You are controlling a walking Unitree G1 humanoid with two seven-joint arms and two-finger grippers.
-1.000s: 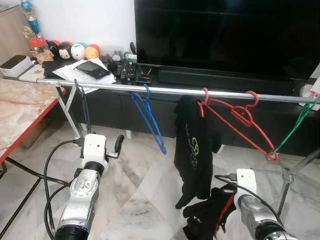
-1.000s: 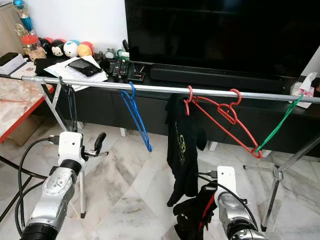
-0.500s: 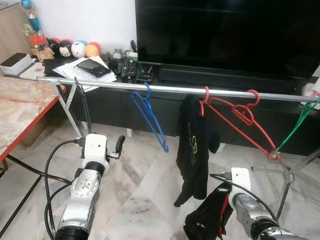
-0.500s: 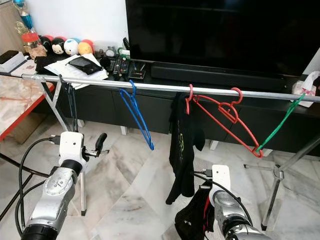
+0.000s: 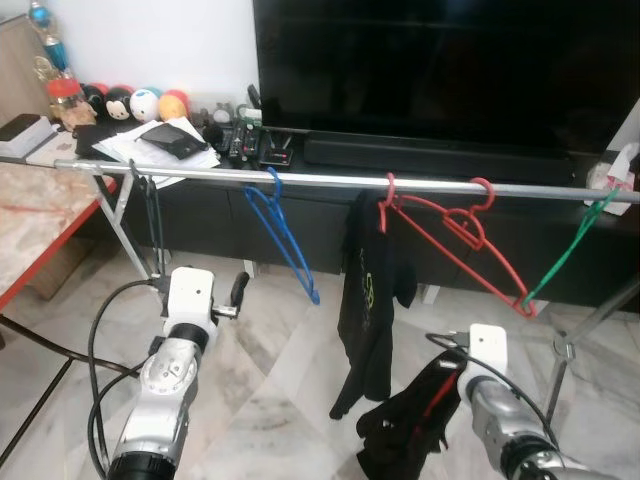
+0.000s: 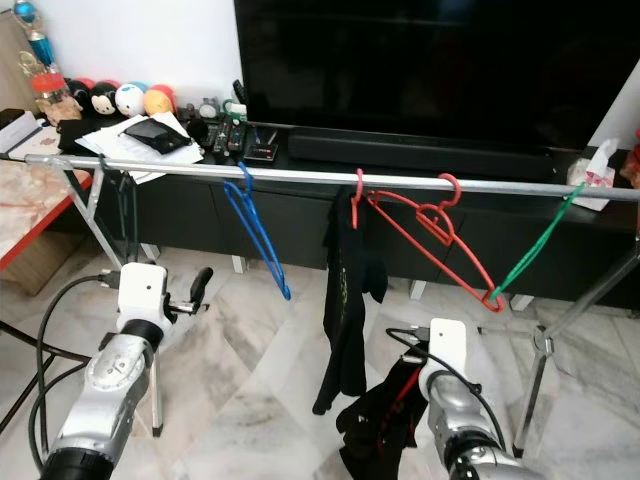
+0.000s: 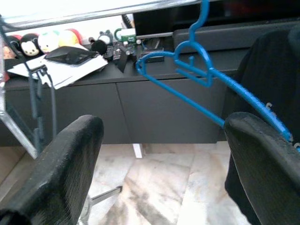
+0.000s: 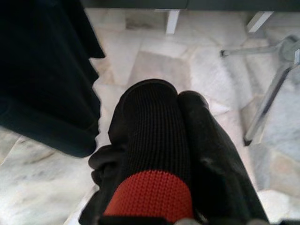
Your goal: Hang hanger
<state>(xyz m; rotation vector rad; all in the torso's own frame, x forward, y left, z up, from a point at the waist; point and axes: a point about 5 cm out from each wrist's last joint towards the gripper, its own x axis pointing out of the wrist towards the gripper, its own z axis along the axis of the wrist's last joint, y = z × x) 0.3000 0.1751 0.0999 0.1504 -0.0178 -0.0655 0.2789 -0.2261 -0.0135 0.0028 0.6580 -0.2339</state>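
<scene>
gripping black garment, right pincer

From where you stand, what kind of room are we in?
Most likely a home living room: a big dark television on a low black cabinet, a marble tile floor, and a metal drying rail with hangers set up in front.

A black garment with red knit trim is held low, below the rail.
</scene>
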